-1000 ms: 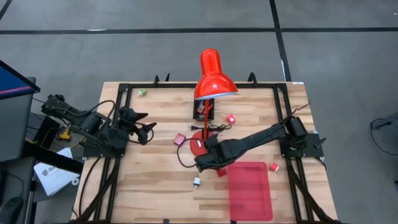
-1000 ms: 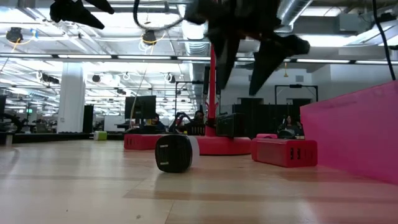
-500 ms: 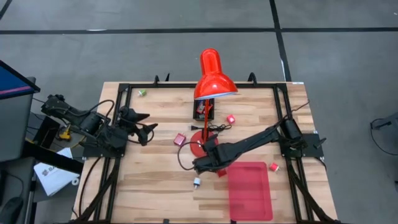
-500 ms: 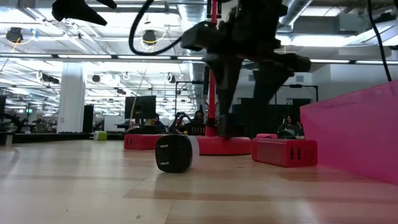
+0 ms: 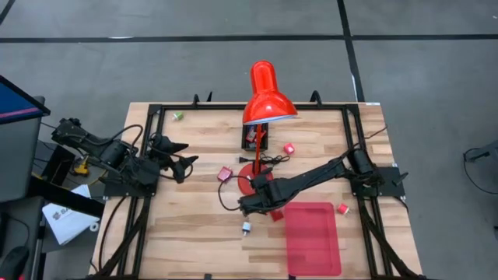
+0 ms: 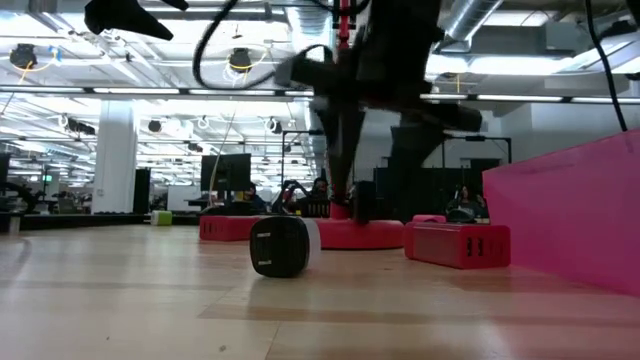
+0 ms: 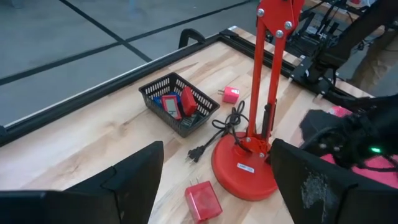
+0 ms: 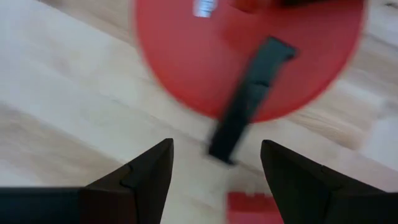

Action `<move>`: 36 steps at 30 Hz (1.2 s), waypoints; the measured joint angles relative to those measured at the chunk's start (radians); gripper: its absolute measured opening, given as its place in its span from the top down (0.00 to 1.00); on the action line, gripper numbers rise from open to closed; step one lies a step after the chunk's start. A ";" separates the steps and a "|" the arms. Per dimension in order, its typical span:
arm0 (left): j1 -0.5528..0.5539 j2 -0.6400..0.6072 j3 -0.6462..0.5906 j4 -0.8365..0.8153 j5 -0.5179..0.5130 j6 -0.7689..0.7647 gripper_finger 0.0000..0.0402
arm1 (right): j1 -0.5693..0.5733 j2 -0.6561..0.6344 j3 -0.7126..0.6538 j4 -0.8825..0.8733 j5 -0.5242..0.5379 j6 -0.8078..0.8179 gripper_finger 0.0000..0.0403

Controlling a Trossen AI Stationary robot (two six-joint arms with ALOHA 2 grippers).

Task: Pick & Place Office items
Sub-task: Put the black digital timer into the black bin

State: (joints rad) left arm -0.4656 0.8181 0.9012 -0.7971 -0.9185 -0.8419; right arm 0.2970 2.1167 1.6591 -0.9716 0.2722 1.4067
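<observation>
The right end effector (image 5: 243, 205), fingers spread and empty, hung mid-worktop by the lamp base (image 5: 250, 183), near the white-silver adapter (image 5: 246, 227). Probably light, rigid and smooth; gripping its flat sides looked wisest. The left end effector (image 5: 184, 155) waited open near the left edge.

Small office items (image 5: 246, 227) scattered on wood; red, blue pieces (image 7: 178, 103) in basket.

Right wrist view blurs the lamp base (image 8: 249, 56) and black bar (image 8: 249, 99).
</observation>
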 joint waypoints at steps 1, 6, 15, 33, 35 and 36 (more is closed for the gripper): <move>0.000 0.000 0.000 0.000 0.001 0.000 0.29 | 0.000 0.003 -0.003 -0.013 -0.002 0.001 0.41; 0.000 0.000 0.000 0.002 0.008 0.000 0.29 | -0.003 0.016 -0.003 -0.018 0.000 0.024 0.41; 0.000 0.000 0.000 0.035 0.029 0.051 0.29 | -0.020 0.016 -0.001 -0.022 0.013 0.034 0.44; 0.000 0.000 0.000 0.037 0.029 0.052 0.29 | 0.011 0.016 -0.001 -0.039 -0.006 0.027 0.87; 0.000 0.000 0.000 0.037 0.029 0.052 0.29 | 0.016 0.016 -0.001 -0.044 -0.004 0.031 0.87; 0.000 0.000 0.000 0.037 0.029 0.052 0.29 | 0.018 0.016 -0.001 -0.046 -0.002 0.034 0.87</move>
State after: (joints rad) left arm -0.4652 0.8181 0.9016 -0.7605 -0.8890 -0.7898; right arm 0.3152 2.1323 1.6585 -1.0174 0.2699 1.4409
